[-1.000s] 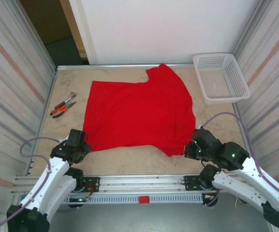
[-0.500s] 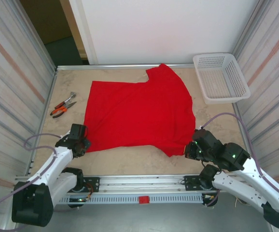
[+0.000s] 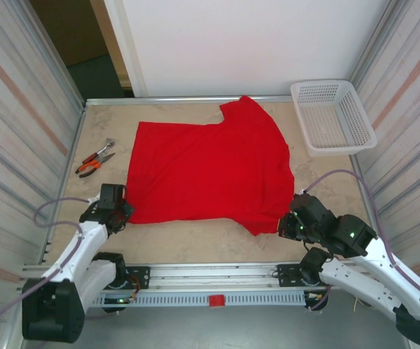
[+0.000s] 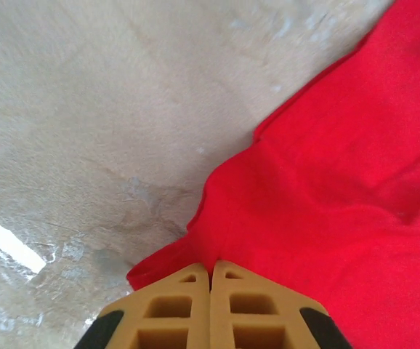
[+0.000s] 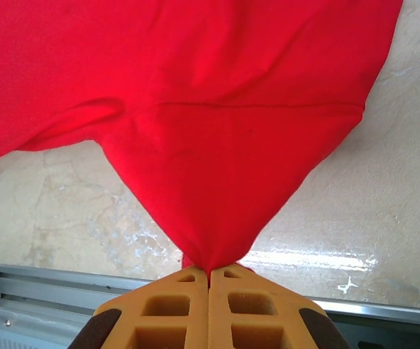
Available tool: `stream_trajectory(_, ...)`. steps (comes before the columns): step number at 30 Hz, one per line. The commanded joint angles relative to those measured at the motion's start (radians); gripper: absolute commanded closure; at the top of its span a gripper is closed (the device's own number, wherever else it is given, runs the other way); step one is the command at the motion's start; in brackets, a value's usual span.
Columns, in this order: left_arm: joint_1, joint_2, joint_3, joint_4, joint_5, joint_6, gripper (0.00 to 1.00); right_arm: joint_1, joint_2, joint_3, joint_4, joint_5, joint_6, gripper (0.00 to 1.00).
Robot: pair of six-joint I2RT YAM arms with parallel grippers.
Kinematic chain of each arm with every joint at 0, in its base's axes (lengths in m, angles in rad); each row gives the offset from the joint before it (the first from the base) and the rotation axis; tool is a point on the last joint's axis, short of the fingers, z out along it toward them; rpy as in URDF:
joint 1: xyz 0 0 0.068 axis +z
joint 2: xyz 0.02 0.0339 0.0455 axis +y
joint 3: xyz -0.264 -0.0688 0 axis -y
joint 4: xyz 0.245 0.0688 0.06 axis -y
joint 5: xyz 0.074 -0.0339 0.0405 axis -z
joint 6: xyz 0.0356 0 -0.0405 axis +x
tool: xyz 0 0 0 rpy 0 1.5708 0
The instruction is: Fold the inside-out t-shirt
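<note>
The inside-out t-shirt (image 3: 210,169) is plain bright red and lies spread flat across the middle of the table. My left gripper (image 3: 120,214) is shut on its near left corner; in the left wrist view the tan fingers (image 4: 181,309) pinch a fold of the t-shirt (image 4: 319,196). My right gripper (image 3: 284,226) is shut on the near right corner. In the right wrist view the t-shirt (image 5: 217,131) is pulled into a taut point running into the right gripper (image 5: 210,272).
Orange-handled pliers (image 3: 96,158) lie near the table's left edge. A white mesh basket (image 3: 331,116) stands at the back right corner. A metal rail (image 3: 210,275) runs along the near edge. Bare table (image 3: 195,240) lies between the t-shirt and the rail.
My left gripper moved slightly away from me along the shirt's near left corner and closed on the cloth. The right arm stayed put, still gripping.
</note>
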Motion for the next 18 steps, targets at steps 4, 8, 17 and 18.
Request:
stream_trajectory(4, 0.051, -0.161, 0.153, -0.126, 0.041, 0.074, 1.00, -0.061, 0.015, 0.100, -0.028, 0.042, -0.077, 1.00)
stream_trajectory(8, 0.062, -0.147, 0.229, -0.142, 0.054, 0.123, 1.00, -0.118, 0.040, 0.143, -0.028, 0.018, -0.131, 1.00)
stream_trajectory(17, 0.068, -0.165, 0.260, -0.176, 0.119, 0.161, 1.00, -0.186, 0.009, 0.182, -0.044, -0.039, -0.142, 1.00)
stream_trajectory(18, 0.068, -0.185, 0.261, -0.200, 0.128, 0.149, 1.00, -0.185, 0.004, 0.192, -0.050, -0.040, -0.137, 1.00)
